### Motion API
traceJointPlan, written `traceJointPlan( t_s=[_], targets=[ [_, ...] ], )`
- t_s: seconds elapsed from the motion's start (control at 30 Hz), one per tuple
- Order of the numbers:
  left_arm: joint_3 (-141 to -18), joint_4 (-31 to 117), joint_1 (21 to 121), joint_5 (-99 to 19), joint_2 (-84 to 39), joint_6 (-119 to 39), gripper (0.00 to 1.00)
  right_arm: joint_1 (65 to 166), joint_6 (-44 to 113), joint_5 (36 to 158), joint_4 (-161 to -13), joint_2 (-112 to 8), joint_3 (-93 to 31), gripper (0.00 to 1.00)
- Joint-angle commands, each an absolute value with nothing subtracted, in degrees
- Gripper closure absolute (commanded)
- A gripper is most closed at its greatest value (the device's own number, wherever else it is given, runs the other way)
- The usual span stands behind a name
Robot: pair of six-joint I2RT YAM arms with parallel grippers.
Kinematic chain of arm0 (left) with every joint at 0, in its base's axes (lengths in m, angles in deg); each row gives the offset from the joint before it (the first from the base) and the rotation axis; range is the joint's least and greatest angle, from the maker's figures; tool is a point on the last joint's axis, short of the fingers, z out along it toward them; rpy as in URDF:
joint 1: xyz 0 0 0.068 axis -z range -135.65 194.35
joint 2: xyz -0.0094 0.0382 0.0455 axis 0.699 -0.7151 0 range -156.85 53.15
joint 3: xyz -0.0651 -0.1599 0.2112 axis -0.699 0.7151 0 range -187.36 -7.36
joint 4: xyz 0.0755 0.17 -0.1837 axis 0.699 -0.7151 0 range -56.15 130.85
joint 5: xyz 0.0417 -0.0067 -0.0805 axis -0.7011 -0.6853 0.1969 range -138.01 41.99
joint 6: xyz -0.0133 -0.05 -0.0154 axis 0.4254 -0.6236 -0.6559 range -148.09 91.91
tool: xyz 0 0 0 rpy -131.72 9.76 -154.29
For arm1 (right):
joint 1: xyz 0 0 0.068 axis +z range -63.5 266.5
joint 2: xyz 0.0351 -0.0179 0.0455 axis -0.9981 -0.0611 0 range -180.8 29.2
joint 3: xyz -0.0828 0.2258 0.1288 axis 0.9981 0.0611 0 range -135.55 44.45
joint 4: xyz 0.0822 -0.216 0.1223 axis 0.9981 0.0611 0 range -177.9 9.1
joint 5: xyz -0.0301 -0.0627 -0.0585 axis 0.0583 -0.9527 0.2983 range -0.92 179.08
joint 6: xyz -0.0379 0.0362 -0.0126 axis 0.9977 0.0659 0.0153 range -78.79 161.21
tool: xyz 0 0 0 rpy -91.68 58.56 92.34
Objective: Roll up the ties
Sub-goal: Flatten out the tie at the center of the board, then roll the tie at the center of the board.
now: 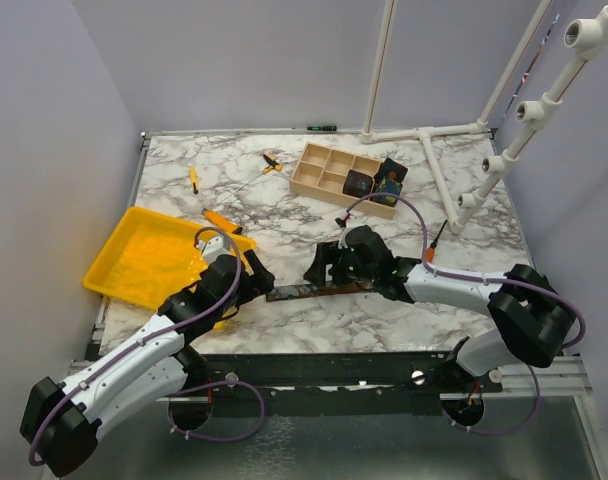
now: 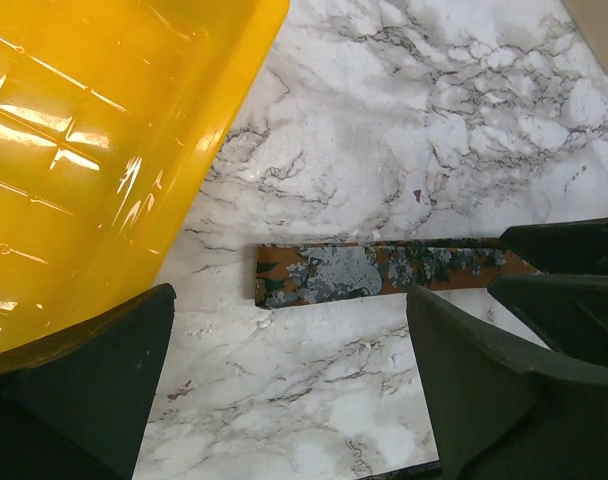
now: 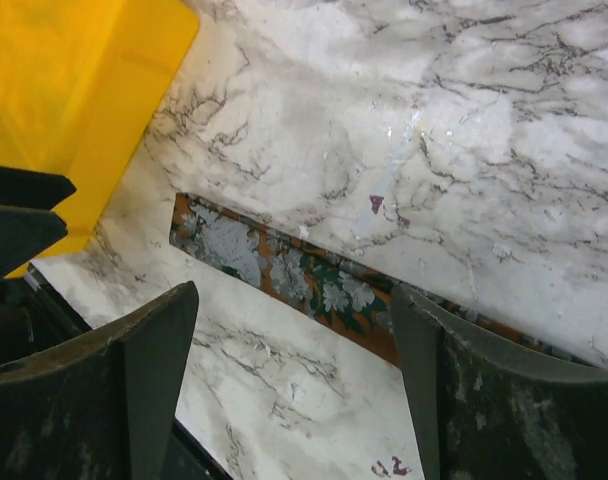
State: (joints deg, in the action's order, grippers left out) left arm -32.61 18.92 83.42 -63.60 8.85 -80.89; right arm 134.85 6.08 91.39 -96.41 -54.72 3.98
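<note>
One tie (image 1: 306, 291) lies flat on the marble as a narrow rust-brown strip with grey-green flowers, also seen in the left wrist view (image 2: 374, 268) and the right wrist view (image 3: 304, 275). My left gripper (image 1: 258, 281) hovers at its left end, open, with that end on the marble between its fingers (image 2: 289, 400). My right gripper (image 1: 322, 268) stands over the strip's middle, open and empty (image 3: 294, 390), with the tie just beyond its fingertips. Two dark rolled ties (image 1: 359, 182) (image 1: 390, 180) sit at the wooden box's right end.
A yellow tray (image 1: 149, 255) lies to the left, close to my left gripper. The wooden compartment box (image 1: 324, 168) stands at the back. Orange-handled screwdrivers (image 1: 194, 178) (image 1: 272, 162) (image 1: 222, 219) lie on the table. A white pipe frame (image 1: 454, 160) rises at the back right.
</note>
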Motion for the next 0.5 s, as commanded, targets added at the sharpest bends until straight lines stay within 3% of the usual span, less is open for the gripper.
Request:
traceJointPlan(
  t_s=[0.0,0.3,0.47],
  targets=[
    [-31.2,19.8,83.2,-67.7,14.2,-83.5,0.01,132.8,6.2,99.3,-99.5,-57.1,3.8,0.2],
    [-30.2,20.4,83.1,-63.4,12.4,-81.7,0.1,136.4,9.7,94.1,-92.9,-60.7,-1.1,0.52],
    [-30.6,23.0,83.3,-59.5,8.0,-79.2,0.19,138.2,9.8,93.1,-93.1,-62.5,-2.2,0.6]
  ],
)
